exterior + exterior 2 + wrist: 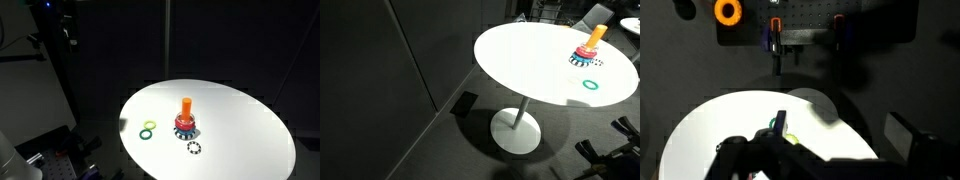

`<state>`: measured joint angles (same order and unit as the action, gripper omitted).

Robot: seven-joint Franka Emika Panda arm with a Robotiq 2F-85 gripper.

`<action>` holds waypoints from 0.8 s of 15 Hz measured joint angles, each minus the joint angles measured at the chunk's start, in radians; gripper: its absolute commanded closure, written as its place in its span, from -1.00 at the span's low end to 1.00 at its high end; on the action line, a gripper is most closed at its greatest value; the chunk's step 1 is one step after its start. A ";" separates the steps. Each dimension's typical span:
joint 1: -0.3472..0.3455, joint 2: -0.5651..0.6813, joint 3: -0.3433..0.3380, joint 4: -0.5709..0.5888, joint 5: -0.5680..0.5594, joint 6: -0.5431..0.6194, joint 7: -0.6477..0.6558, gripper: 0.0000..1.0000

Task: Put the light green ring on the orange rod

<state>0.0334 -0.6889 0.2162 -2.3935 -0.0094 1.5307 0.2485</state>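
The orange rod stands upright near the middle of the white round table, with red and blue rings around its foot. It also shows in an exterior view. The light green ring lies flat to the rod's left, touching a darker green ring. In the wrist view the light green ring peeks out beside a dark finger. My gripper is far from the table, seen as dark shapes in the wrist view. It looks open and empty. It shows dimly in the first exterior view, not in the second.
A black-and-white toothed ring lies in front of the rod. A green ring lies near the table edge. The table stands on a single pedestal foot. A dark pegboard with an orange ring lies flat beside the table. The room is dark around it.
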 measured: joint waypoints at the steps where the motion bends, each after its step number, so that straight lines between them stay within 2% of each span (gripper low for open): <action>1: 0.000 0.003 0.000 -0.003 -0.002 0.004 0.002 -1.00; 6: -0.014 0.030 -0.010 -0.032 -0.019 0.077 0.024 -1.00; 12: -0.042 0.081 -0.047 -0.069 -0.022 0.248 0.031 -1.00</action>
<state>-0.0087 -0.6083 0.1696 -2.4621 -0.0317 1.7784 0.2795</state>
